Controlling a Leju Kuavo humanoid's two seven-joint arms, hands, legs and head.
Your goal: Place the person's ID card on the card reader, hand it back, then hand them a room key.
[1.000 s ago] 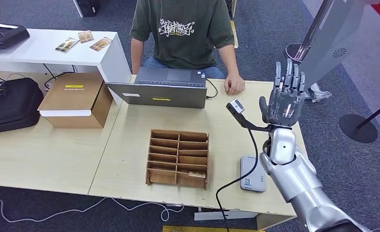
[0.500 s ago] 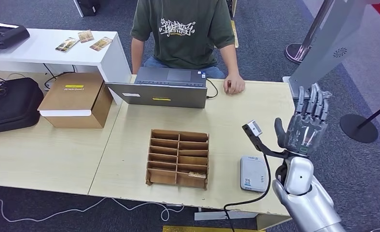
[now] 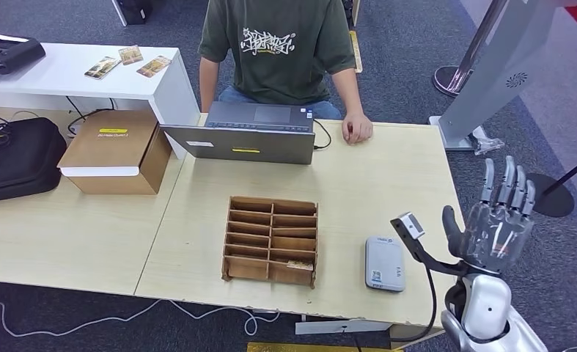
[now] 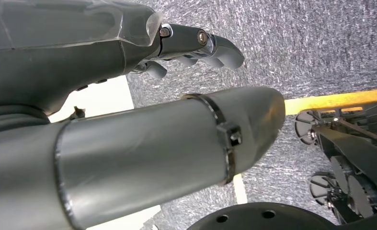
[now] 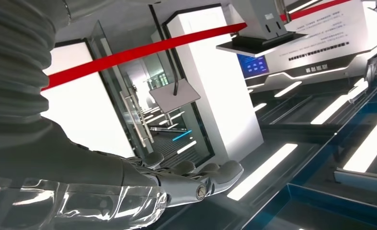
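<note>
Right robot hand pulls back empty, away from the person.
On the pale wooden tabletop [image 3: 388, 183], the brown slotted wooden organizer [image 3: 271, 240] sits left of the small grey card reader [image 3: 385, 263]; the right robot hand [image 3: 496, 227], fingers spread, has retreated to the lower right corner. No ID card visible; the left robot hand [image 4: 129, 43] hangs low, its state unclear.

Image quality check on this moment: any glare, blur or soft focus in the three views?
Head view: even, soft lighting, sharp across the desk, no glare. Left wrist view: the arm cover close to the lens looks slightly soft, with a bright blown-out patch behind it; the carpet is sharp. Right wrist view: bright ceiling light strips glare, and the right robot hand shows shiny reflections.
</note>
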